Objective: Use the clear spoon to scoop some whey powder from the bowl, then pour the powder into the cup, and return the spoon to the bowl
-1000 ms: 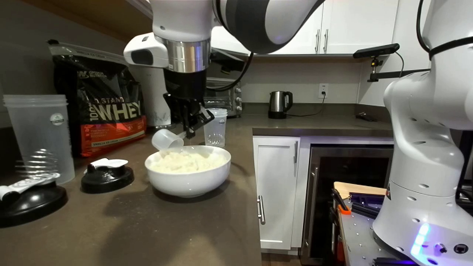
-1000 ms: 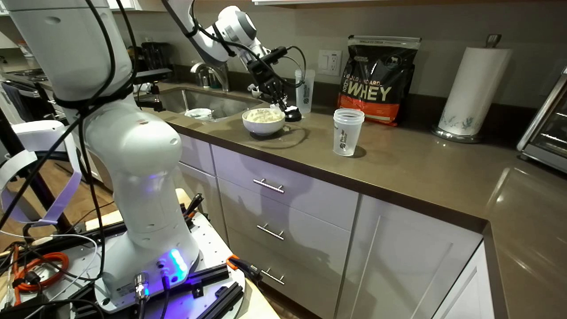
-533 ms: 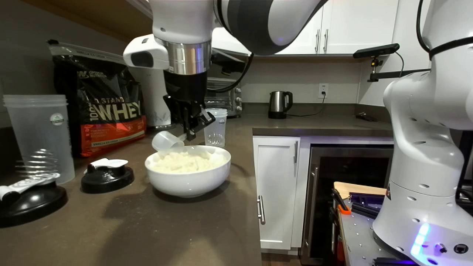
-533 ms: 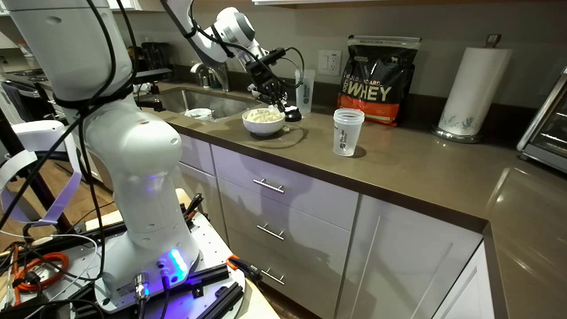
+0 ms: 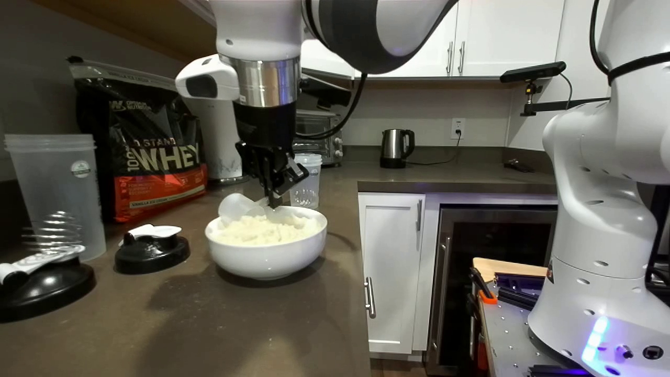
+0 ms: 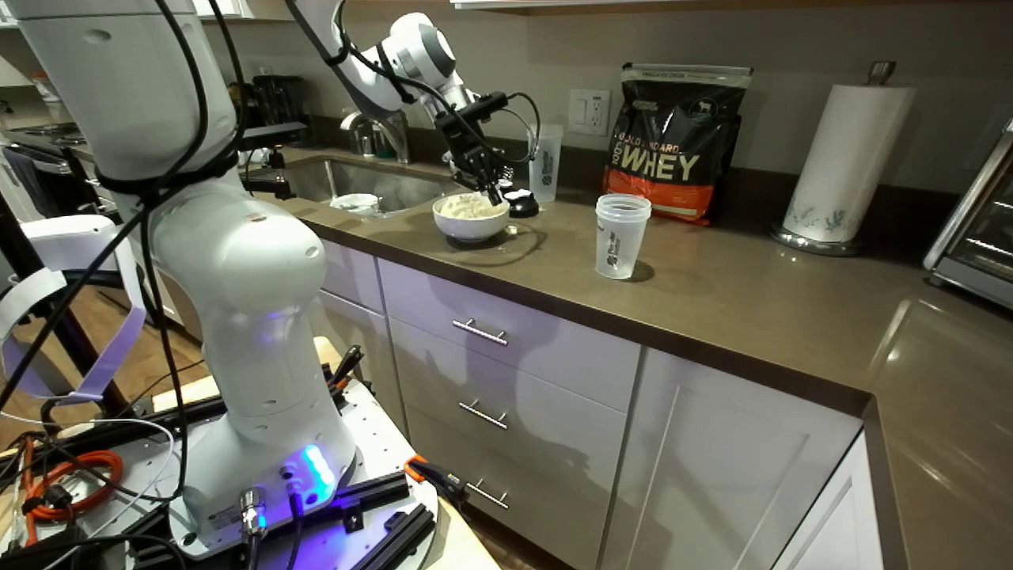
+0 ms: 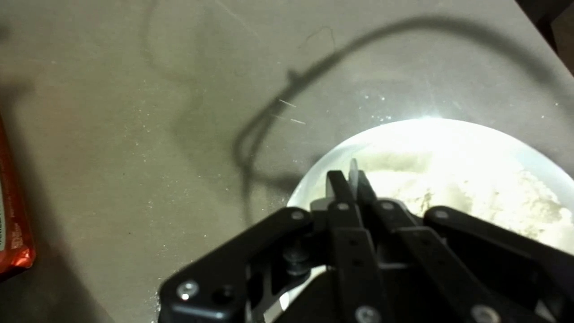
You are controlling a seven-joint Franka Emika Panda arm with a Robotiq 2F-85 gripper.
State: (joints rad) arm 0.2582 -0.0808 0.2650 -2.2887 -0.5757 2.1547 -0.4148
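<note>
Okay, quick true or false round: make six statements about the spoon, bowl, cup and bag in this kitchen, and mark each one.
1. The fingers hold the spoon by its handle. True.
2. The cup stands upright on the counter. True.
3. The spoon is above the cup. False: it is at the bowl.
4. The bowl is empty. False: it holds powder.
5. The roll stands between the bag and the oven. True.
6. The bag lies flat. False: it stands upright.
</note>
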